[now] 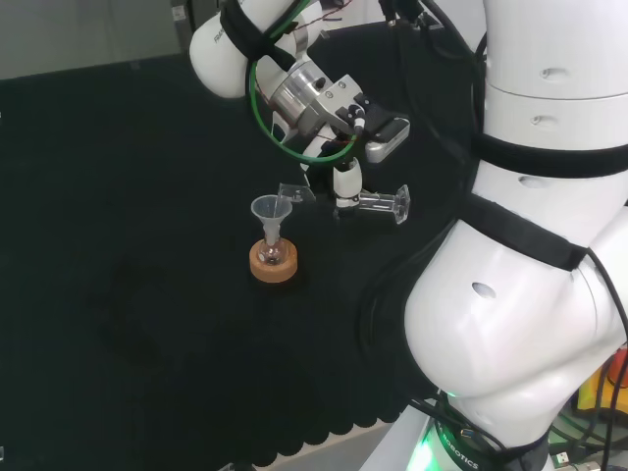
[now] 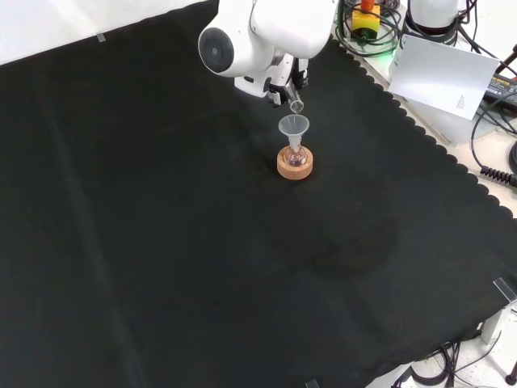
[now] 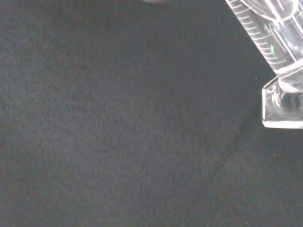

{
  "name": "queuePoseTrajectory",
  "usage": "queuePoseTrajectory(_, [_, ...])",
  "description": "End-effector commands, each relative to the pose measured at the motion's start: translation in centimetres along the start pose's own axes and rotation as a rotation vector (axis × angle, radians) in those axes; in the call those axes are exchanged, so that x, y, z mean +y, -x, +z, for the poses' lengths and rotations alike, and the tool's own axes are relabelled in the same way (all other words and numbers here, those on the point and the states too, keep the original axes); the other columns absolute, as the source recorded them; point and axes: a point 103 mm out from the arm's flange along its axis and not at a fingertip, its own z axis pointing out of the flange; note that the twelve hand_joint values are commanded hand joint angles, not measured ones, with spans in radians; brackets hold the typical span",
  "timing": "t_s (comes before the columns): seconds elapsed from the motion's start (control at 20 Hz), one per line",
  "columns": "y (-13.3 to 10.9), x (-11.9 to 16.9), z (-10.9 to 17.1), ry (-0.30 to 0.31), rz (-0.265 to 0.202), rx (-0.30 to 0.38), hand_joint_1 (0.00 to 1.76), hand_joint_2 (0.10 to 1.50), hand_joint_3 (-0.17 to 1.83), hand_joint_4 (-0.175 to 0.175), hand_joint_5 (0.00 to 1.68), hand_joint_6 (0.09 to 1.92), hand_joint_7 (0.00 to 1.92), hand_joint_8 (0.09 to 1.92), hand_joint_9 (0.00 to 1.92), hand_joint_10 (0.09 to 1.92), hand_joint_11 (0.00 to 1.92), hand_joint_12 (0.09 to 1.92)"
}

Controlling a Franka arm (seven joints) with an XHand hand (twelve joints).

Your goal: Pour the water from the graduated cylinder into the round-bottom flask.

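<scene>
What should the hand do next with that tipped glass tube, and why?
Probably tip the graduated cylinder a little further. It lies nearly level in the hand, its spout right above the funnel in the flask on its cork ring.

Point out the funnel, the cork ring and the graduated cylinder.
funnel (image 1: 270,208): head view, its wide cone.
cork ring (image 2: 293,169): front view, its front rim.
graduated cylinder (image 3: 258,33): wrist view, its marked tube.
</scene>
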Motion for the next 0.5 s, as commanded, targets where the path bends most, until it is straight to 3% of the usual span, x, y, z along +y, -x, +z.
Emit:
queuePoseTrajectory(0.05, [-0.41,-0.01,-0.33,-0.055,0.026,-0.016,1.26,1.10,0.00,-0.175,1.00,0.98,1.02,0.96,1.43,0.09,1.27,0.73])
queuePoseTrajectory(0.5, [-0.54,-0.94,-1.05,-0.070,0.046,-0.028,1.26,1.10,0.00,-0.175,1.00,0.98,1.02,0.96,1.44,0.09,1.27,0.73])
